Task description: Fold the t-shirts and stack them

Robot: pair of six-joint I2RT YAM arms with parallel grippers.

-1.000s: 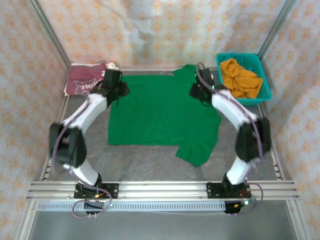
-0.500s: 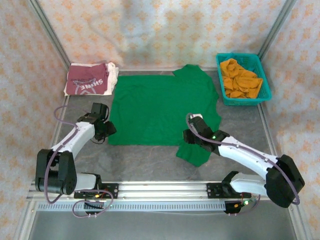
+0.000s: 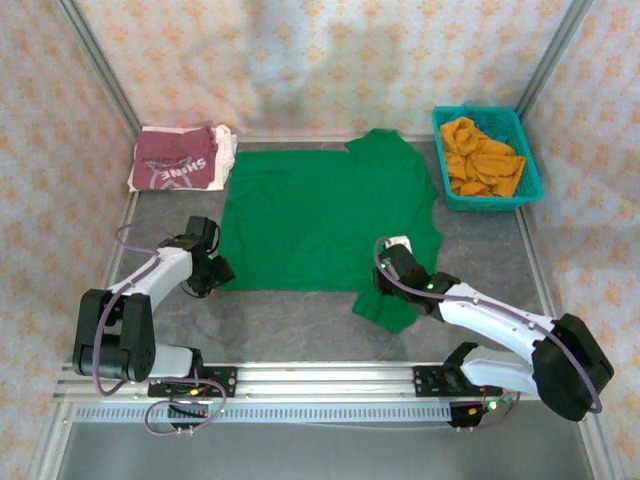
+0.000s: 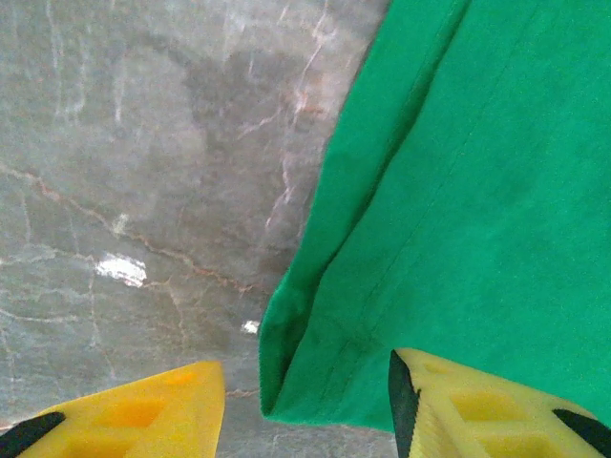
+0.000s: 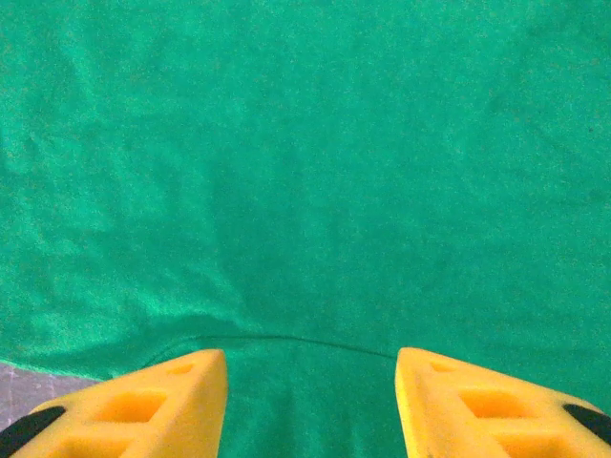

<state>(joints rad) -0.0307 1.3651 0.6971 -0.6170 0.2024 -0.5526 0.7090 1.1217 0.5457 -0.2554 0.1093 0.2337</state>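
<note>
A bright green t-shirt (image 3: 320,215) lies spread flat in the middle of the table, one sleeve reaching toward the near right. My left gripper (image 3: 213,268) is low at the shirt's near left corner (image 4: 296,382), open, with that corner between its yellow fingers (image 4: 134,420). My right gripper (image 3: 385,280) hovers open over the near right sleeve seam (image 5: 286,339), fingers (image 5: 477,401) straddling green cloth. A maroon t-shirt (image 3: 180,160) with white lettering lies folded at the far left.
A teal mesh basket (image 3: 487,195) holding orange cloth (image 3: 482,155) stands at the far right. Grey marbled tabletop (image 4: 143,172) shows to the left of the shirt. An aluminium rail (image 3: 320,378) runs along the near edge.
Both arms swung from the shirt's far corners down to its near edge, then settled: the left gripper closed in on the near left corner, the right one on the near sleeve.
</note>
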